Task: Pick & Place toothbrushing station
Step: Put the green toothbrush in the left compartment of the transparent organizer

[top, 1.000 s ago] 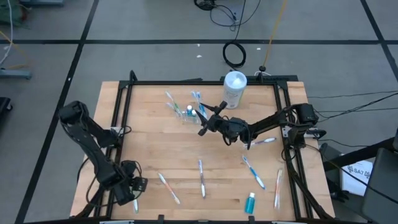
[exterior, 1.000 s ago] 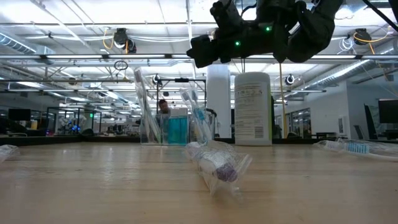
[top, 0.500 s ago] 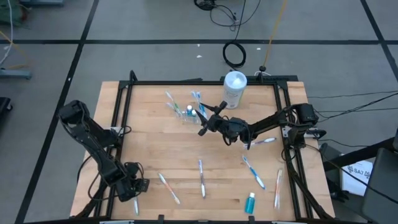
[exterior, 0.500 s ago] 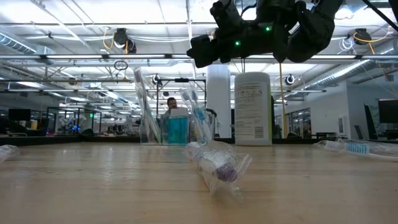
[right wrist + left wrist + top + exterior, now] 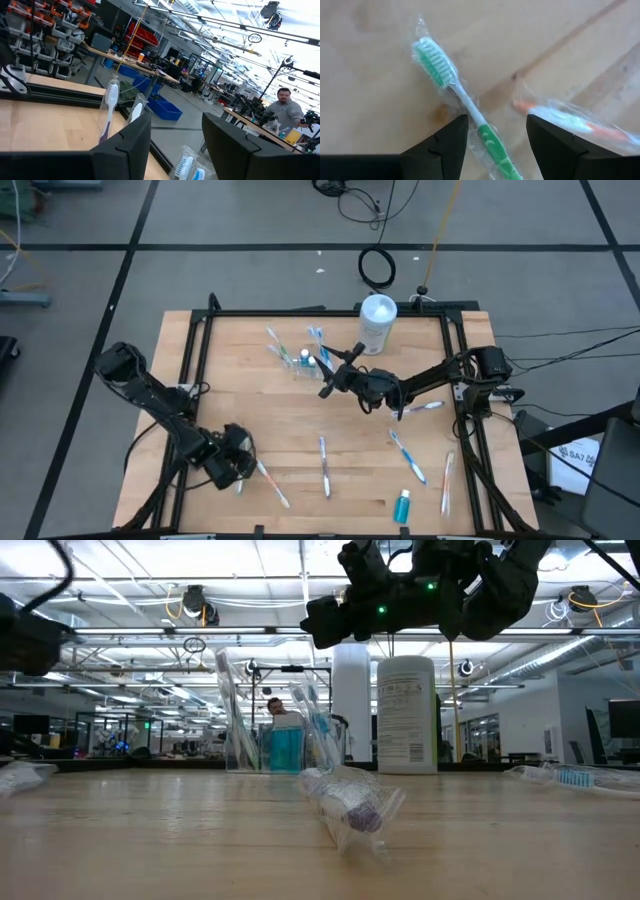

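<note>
Hovering low over the wooden table (image 5: 250, 410) near its front left corner, the left gripper (image 5: 237, 463) has its two dark fingers (image 5: 447, 145) spread wide with nothing between them. Its wrist camera looks down on a green-handled toothbrush in a clear wrapper (image 5: 462, 102), which lies flat on the wood and runs into the gap between the fingers, and on a second wrapped toothbrush with an orange-and-white handle (image 5: 570, 117) just beside it.

The right gripper (image 5: 332, 375) hangs in the air near the middle of the table, towards the back edge, just beside the small clear tumbler (image 5: 305, 363). Its fingers (image 5: 125, 142) stand apart and hold nothing. From table height the tumbler (image 5: 285, 745) stands upright with several thin toothbrushes and two small blue bottles inside it, next to the tall white cylindrical lidded container (image 5: 377, 323) at the back edge.

More wrapped toothbrushes lie scattered along the front half of the table: a white-and-pink one (image 5: 270, 482) just beside the left gripper, a blue one (image 5: 324, 465) near the front middle, another blue one (image 5: 408, 457) towards the front right, and one (image 5: 446, 480) along the right edge. A small blue white-capped bottle lies at the front edge, right of centre. One more wrapped brush (image 5: 425, 407) lies under the right arm.

A person (image 5: 285, 107) shows in the room beyond the table.
</note>
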`<state>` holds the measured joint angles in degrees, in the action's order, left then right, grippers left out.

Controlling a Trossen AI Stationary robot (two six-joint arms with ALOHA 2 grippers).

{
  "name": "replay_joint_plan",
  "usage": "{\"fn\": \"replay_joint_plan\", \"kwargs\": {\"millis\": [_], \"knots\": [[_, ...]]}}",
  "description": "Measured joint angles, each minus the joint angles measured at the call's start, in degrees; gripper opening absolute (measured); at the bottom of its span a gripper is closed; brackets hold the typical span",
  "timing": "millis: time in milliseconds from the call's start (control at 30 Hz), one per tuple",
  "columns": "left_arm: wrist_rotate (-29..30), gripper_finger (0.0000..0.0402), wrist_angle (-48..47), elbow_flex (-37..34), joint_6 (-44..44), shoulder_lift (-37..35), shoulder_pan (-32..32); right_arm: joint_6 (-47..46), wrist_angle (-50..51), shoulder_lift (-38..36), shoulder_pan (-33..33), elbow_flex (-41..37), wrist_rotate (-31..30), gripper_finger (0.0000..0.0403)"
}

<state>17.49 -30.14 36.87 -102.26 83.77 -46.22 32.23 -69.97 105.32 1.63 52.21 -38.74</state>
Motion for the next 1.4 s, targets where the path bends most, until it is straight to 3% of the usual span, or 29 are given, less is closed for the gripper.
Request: {"fn": "replay_joint_plan", "kwargs": {"millis": [300, 533, 967, 1400], "knots": [[3.4, 0.0212, -7.5, 5.2, 8.2, -0.5, 4.4, 0.1, 0.0, 0.0, 0.0, 0.0, 0.0, 0.0171], [0.7, 0.0212, -14.8, 6.1, 2.5, -0.5, 4.6, 0.2, 0.1, 0.0, 0.0, 0.0, 0.0, 0.0171], [2.1, 0.0212, -6.0, -0.4, 0.8, -0.5, 4.6, 0.1, 0.2, 0.0, -0.1, 0.0, 0.0, 0.0171], [3.5, 0.0211, -5.7, -1.0, 5.8, -0.5, 4.6, 0.1, 0.2, 0.0, -0.1, 0.0, 0.0, 0.0171]]}}
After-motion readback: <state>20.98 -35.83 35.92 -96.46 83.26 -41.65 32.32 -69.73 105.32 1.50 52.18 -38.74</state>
